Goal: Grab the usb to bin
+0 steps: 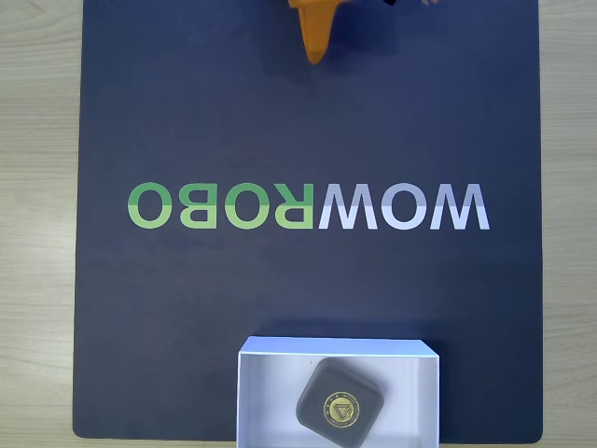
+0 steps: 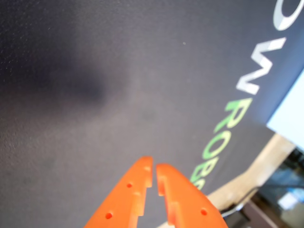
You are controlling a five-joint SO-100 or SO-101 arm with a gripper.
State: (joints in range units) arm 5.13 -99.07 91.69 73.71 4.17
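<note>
Your usb [image 1: 341,406], the dark grey rounded-square case with the yellow-and-black triangle emblem, lies flat inside the bin [image 1: 270,392], the shallow white box at the bottom edge of the fixed view. It sits a little right of the box's middle, turned at a slant to the walls, emblem up, and apart from the walls on every side you can see. So the carrying part of the job looks done to you: the case is in the box and nothing has hold of it. Your gripper [image 2: 154,172] is at the far end of the dark mat [image 1: 187,121], well apart from the box, with the WOWROBO lettering [image 1: 308,206] between them. In the wrist view its two orange fingers are nearly together, only a thin slit between the tips, and there is nothing between them; below them is bare mat. In the fixed view you see just the orange tip poking in at the top edge. What may be left, by my reading, is no more than parking the arm; the pale wooden counter [image 1: 37,233] around the mat carries nothing else that needs moving.
</note>
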